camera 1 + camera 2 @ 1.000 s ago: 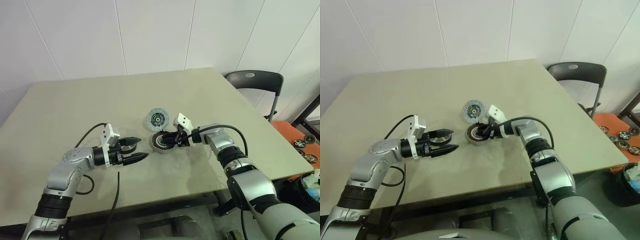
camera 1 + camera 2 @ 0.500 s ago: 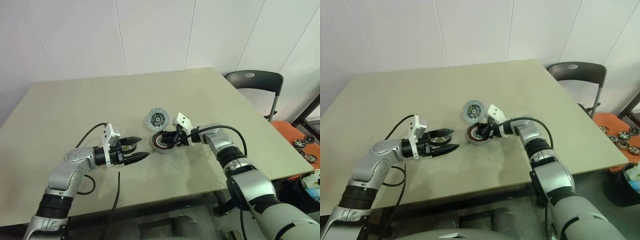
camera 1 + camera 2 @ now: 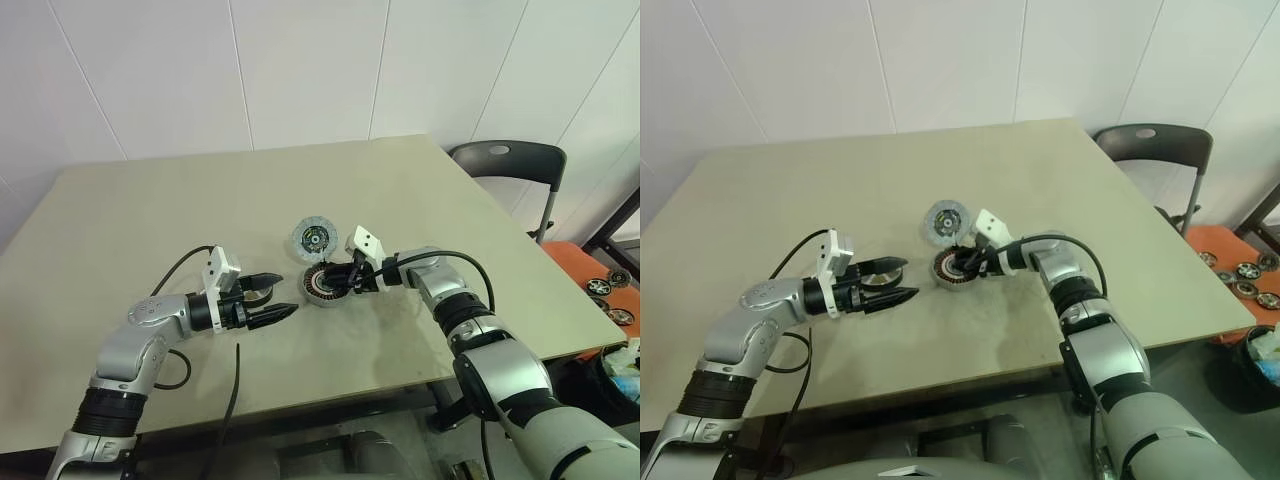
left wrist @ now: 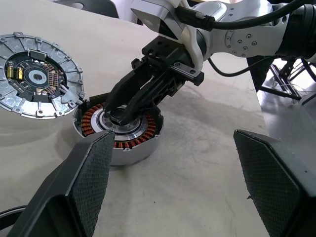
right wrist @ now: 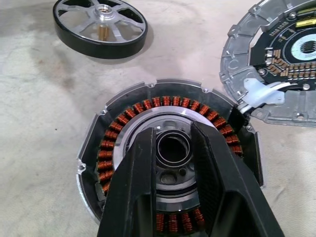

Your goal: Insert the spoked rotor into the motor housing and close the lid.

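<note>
While the right claw [image 4: 119, 114] sits inside the housing [image 3: 318, 290], its narrow jaws closed on the centre ring, the biggest risk is to the whole housing. If the arm lifts or swings, the cup may drag across the table [image 3: 150, 200] and shove the lid [image 3: 315, 238], which touches its far rim. A smaller risk is to the copper windings, which ring the fingers closely, so a tilted withdrawal could scrape them. The rotor [image 5: 100, 22] lies flat on the table beyond the housing, on the left claw's side. It cannot go in until the right claw clears the bore. The rotor's hub must meet that bore squarely or it will likely jam.

The left claw [image 3: 288, 294] hangs wide open and empty, pointing at the housing and well apart from it.

The table has broad bare room on every side. Its edges are far from all three parts, so nothing is likely to fall. The tight spot is the lid against the housing.
</note>
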You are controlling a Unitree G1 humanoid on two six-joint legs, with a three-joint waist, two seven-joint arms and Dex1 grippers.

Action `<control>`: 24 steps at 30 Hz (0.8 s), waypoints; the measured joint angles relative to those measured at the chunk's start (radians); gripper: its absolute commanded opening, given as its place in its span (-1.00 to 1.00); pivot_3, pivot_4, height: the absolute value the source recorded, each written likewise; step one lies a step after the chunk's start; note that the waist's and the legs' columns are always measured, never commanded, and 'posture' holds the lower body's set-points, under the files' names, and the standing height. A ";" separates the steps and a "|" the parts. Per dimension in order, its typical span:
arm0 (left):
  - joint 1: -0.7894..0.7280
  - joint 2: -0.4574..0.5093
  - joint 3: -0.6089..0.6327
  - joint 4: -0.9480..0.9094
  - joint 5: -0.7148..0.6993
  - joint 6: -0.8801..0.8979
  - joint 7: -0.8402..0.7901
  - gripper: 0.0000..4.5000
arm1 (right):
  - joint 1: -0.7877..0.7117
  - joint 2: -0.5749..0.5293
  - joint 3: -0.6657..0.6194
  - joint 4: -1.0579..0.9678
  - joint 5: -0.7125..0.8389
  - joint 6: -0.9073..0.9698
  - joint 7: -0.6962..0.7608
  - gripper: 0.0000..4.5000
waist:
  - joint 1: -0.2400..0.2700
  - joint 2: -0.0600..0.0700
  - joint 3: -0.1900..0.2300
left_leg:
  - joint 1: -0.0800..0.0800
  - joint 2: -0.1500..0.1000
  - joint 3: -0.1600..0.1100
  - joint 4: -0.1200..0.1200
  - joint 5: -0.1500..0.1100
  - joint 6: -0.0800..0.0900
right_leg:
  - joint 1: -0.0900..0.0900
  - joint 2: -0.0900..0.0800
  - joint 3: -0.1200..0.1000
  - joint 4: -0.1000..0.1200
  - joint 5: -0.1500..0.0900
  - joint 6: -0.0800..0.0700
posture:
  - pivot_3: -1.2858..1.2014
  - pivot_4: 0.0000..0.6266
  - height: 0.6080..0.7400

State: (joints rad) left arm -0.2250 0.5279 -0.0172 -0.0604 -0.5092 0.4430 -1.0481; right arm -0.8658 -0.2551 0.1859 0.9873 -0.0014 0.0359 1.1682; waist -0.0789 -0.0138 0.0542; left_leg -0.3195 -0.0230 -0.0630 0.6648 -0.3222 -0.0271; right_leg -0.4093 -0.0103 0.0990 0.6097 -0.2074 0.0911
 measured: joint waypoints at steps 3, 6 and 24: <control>0.000 0.000 0.000 0.000 0.001 -0.001 0.001 0.83 | 0.000 0.000 0.000 0.000 -0.003 0.001 0.007 -0.70 | 0.000 0.000 0.000 | 0.000 0.000 0.000 0.000 0.000 0.000 | 0.000 0.000 0.000 0.000 0.000 0.000 | 0.03 -1.00 1.00; 0.000 -0.001 0.000 0.000 0.001 -0.001 0.002 0.83 | 0.000 0.000 0.000 -0.001 -0.005 0.001 0.013 -0.70 | 0.000 0.000 0.000 | 0.000 0.000 0.000 0.000 0.000 0.000 | 0.000 0.000 0.000 0.000 0.000 0.000 | 0.03 -1.00 1.00; 0.014 -0.005 -0.001 0.000 0.001 -0.001 0.007 0.83 | -0.004 0.003 0.000 0.018 -0.025 -0.034 -0.036 -0.29 | -0.004 0.000 0.000 | 0.000 0.000 0.000 0.000 0.000 0.000 | 0.000 0.000 0.000 0.000 0.000 0.000 | 0.03 -1.00 1.00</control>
State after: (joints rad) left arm -0.2106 0.5230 -0.0183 -0.0607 -0.5080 0.4418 -1.0413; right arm -0.8701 -0.2517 0.1855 1.0056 -0.0259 0.0023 1.1321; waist -0.0832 -0.0139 0.0541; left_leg -0.3191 -0.0230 -0.0631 0.6648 -0.3222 -0.0271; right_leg -0.4091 -0.0103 0.0990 0.6097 -0.2074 0.0910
